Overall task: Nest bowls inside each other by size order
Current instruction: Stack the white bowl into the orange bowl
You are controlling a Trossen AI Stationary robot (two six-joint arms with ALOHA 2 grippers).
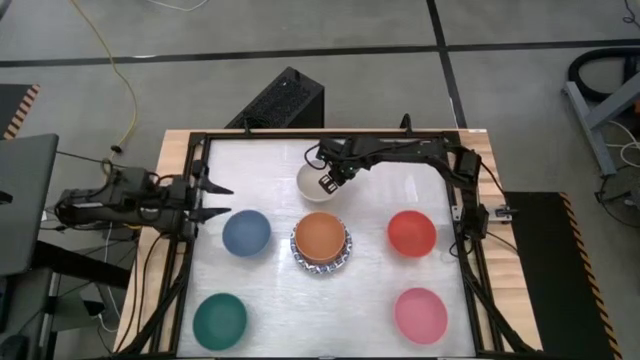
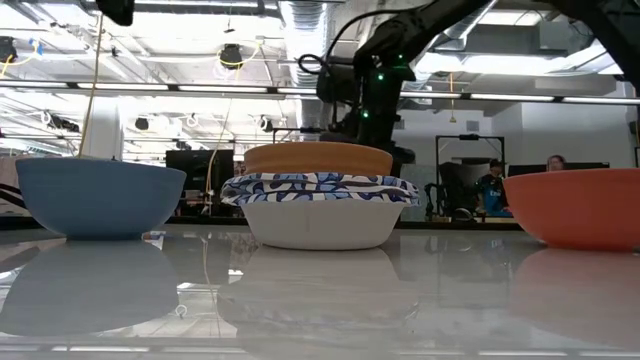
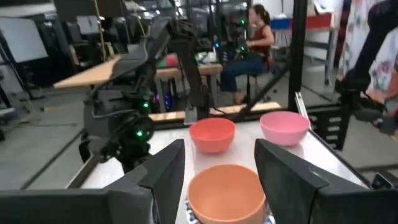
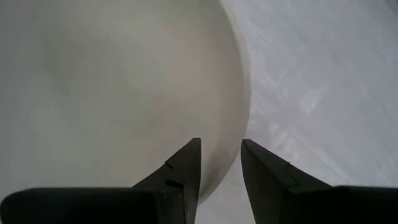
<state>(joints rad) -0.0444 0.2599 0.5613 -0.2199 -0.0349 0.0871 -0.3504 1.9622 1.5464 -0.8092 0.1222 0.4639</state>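
Observation:
A cream bowl (image 1: 310, 180) sits on its base at the far middle of the table. My right gripper (image 1: 327, 184) points down over its near-right rim (image 4: 239, 124), open. One finger (image 4: 186, 168) is inside the bowl and the other (image 4: 267, 174) outside. An orange bowl (image 1: 320, 235) rests nested in a blue-and-white patterned bowl (image 2: 320, 190) at the centre. Slate-blue (image 1: 246, 232), red (image 1: 411, 232), dark green (image 1: 220, 320) and pink (image 1: 421, 314) bowls stand apart around it. My left gripper (image 1: 215, 200) is open at the table's left edge, pointing level toward the orange bowl (image 3: 224, 193).
A black frame (image 1: 195, 150) runs along the table's left, far and right edges. A dark box (image 1: 280, 100) stands on the floor beyond the far edge. People sit at desks in the room behind (image 3: 249, 43). Bare tabletop (image 1: 320, 320) lies between the green and pink bowls.

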